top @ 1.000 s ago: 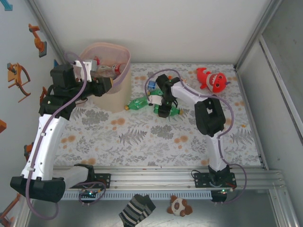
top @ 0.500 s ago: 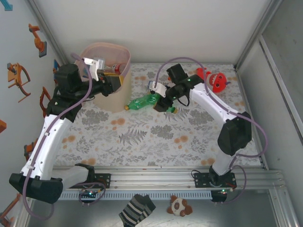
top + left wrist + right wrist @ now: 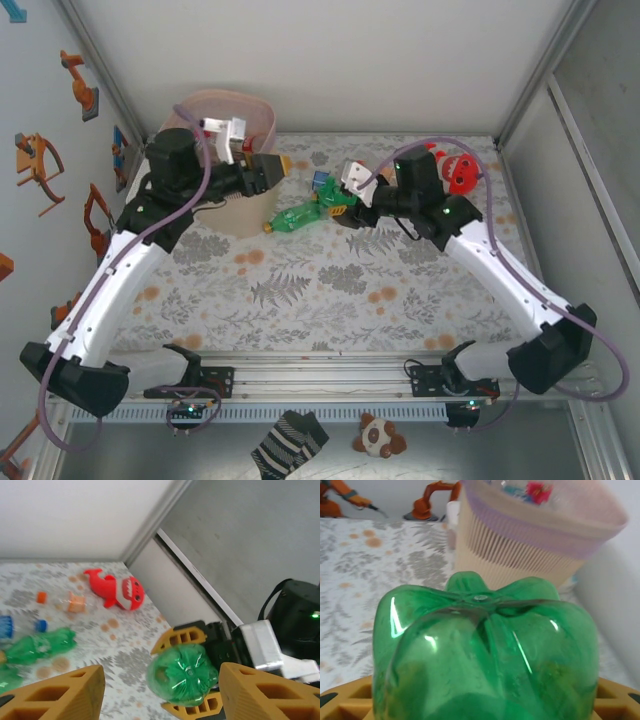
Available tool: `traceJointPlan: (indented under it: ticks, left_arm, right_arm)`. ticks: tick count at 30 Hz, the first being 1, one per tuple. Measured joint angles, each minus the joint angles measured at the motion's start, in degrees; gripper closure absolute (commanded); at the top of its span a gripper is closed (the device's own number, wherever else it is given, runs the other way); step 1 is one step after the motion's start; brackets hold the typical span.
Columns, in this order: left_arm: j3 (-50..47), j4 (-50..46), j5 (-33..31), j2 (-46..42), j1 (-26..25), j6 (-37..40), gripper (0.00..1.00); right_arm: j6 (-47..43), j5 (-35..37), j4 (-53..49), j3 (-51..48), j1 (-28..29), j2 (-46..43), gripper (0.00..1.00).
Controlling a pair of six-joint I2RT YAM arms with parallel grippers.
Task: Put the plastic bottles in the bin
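Note:
My right gripper (image 3: 338, 203) is shut on a green plastic bottle (image 3: 327, 199), lifted off the table right of the bin (image 3: 232, 212). In the right wrist view that bottle's base (image 3: 485, 650) faces the pale pink and beige bin (image 3: 535, 540), where coloured labels show through the top. My left gripper (image 3: 272, 165) hangs beside the bin's rim, open and holding nothing. Beyond its fingers (image 3: 65, 695), the left wrist view shows the held bottle (image 3: 182, 674). Another green bottle (image 3: 295, 217) lies on the table, and a clear one (image 3: 75, 601) lies further back.
A red plush toy (image 3: 450, 170) lies at the back right of the patterned table (image 3: 330, 300). A clear blue-capped bottle sits behind the green bottle. Walls close the table in at the back and on both sides.
My left gripper has opened wider and swung right, away from over the bin. My right gripper has lifted a green bottle off the table, and its arm has stretched out to the right.

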Motion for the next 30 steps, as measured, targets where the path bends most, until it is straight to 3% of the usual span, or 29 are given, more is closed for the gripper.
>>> traceJointPlan:
  ticks: [6, 11, 30]
  left_arm:
    - [2.3, -0.1, -3.5, 4.5, -7.0, -1.3, 0.33]
    - [3.4, 0.0, -2.8, 6.3, -10.3, 1.6, 0.31]
    - [2.8, -0.2, 7.1, -6.2, -13.1, 31.6, 0.21]
  right_arm:
    - [-5.9, 7.7, 7.1, -4.5, 3.7, -4.8, 0.5]
    - [-5.9, 8.0, 8.2, -3.9, 3.7, -4.9, 0.51]
    - [14.8, -20.9, 5.1, 5.0, 3.7, -7.1, 0.54]
